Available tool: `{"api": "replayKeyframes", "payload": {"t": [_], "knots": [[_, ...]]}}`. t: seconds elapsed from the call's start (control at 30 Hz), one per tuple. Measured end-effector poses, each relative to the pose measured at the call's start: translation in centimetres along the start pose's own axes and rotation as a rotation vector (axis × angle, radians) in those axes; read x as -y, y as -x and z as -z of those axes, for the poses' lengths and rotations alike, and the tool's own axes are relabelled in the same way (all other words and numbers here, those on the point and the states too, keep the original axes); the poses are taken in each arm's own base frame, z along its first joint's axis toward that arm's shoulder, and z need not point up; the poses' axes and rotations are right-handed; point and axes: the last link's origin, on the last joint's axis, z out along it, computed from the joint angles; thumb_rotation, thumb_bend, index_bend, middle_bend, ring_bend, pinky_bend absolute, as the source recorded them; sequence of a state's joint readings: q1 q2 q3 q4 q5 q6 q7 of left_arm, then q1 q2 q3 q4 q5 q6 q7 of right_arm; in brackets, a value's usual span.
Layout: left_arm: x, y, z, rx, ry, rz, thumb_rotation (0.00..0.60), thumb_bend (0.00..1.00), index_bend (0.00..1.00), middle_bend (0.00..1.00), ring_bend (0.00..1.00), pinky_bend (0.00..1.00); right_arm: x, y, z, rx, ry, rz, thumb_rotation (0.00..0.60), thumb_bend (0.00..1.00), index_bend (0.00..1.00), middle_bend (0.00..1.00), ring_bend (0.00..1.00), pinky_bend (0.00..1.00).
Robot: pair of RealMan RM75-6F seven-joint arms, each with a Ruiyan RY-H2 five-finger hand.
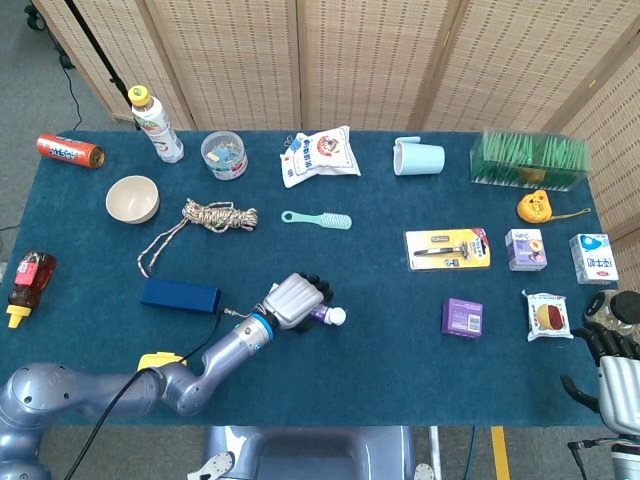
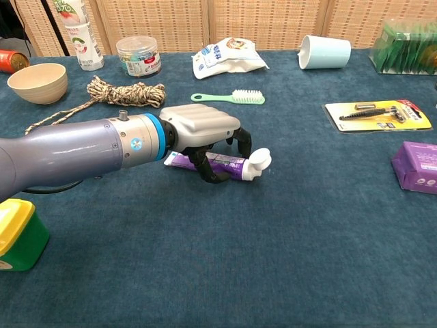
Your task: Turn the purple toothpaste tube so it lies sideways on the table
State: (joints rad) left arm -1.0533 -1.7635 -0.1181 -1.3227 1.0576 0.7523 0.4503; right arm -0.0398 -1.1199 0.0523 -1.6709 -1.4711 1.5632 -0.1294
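Nearby, comb (image 2: 228,98) beyond toothpaste tube (image 2: 229,165).

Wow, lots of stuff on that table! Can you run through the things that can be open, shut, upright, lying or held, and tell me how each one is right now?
purple toothpaste tube: lying, flip cap open, left hand's fingers curled around it.
left hand: grips the tube.
right hand: off the table, grip unclear.
blue cup: tipped on its side.
drink bottle: upright, capped.
red can: lying.
bowl: upright.
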Motion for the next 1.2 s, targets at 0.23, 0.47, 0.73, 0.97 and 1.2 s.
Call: {"api": "replayKeyframes", "payload": {"t": [0.23,0.47,0.73,0.97,1.2], "knots": [[0.10,0.15,0.10,-0.002,-0.001,0.000,0.524,0.40,0.34,0.30,0.25,0.38,0.03,-0.01,-0.04,-0.001,0.001,0.001,0.600,0.22,0.28,0.23,0.25,0.26],[0.22,0.42,0.27,0.004,0.001,0.003,0.552,0.44,0.35,0.31,0.26,0.40,0.04,-0.06,-0.07,-0.004,0.002,-0.005,0.600,0.22,0.28,0.23,0.25,0.26],[0.23,0.50,0.43,-0.003,0.009,0.008,0.600,0.51,0.43,0.38,0.32,0.48,0.05,-0.08,-0.11,-0.006,0.003,-0.005,0.600,0.22,0.28,0.23,0.25,0.26],[0.34,0.59,0.62,-0.004,0.018,0.007,0.600,0.60,0.48,0.42,0.36,0.52,0.04,-0.11,-0.10,-0.008,0.003,-0.005,0.600,0.22,0.28,0.23,0.25,0.26],[0.48,0.27,0.66,-0.025,0.023,0.014,0.600,0.71,0.54,0.47,0.40,0.55,0.21,-0.13,-0.23,-0.009,-0.004,-0.006,0.600,0.22,0.28,0.23,0.25,0.26]]}}
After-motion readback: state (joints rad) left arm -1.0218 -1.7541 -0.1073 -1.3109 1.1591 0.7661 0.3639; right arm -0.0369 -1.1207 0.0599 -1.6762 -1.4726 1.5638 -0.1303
